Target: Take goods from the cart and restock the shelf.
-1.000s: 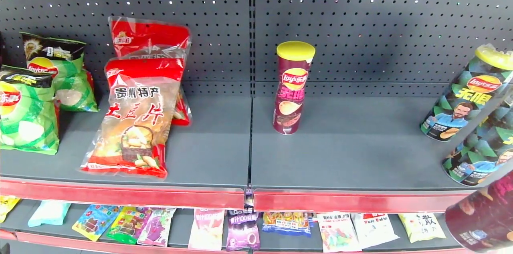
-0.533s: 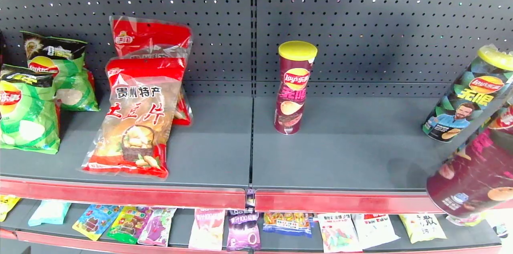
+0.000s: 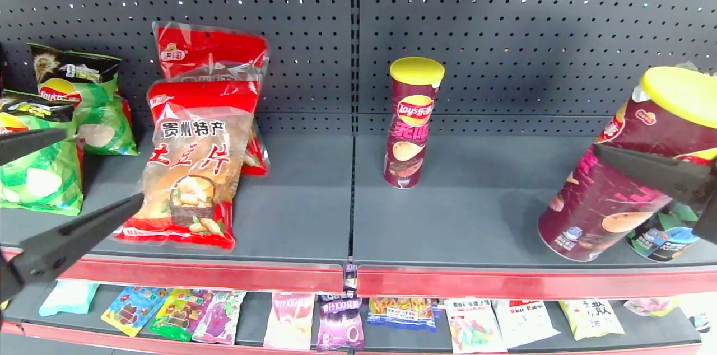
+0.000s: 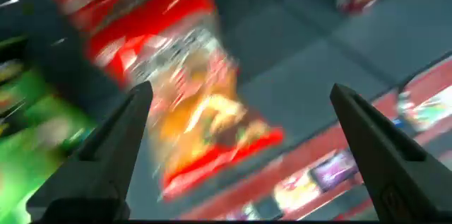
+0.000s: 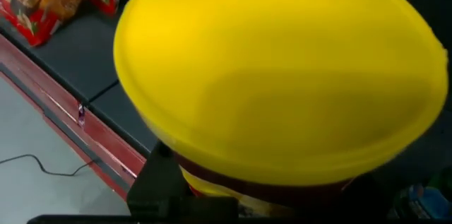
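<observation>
Over the shelf point(image 3: 476, 215), the maroon can point(image 3: 605, 187) has swung in, right jaws clamped on it, left jaws wide, empty; set-down looks near.

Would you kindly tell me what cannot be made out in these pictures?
Head view: teal chip can mostly hidden behind the maroon can.
Left wrist view: snack bags blurred.
Right wrist view: yellow lid hides the can's body and the shelf beneath.
</observation>
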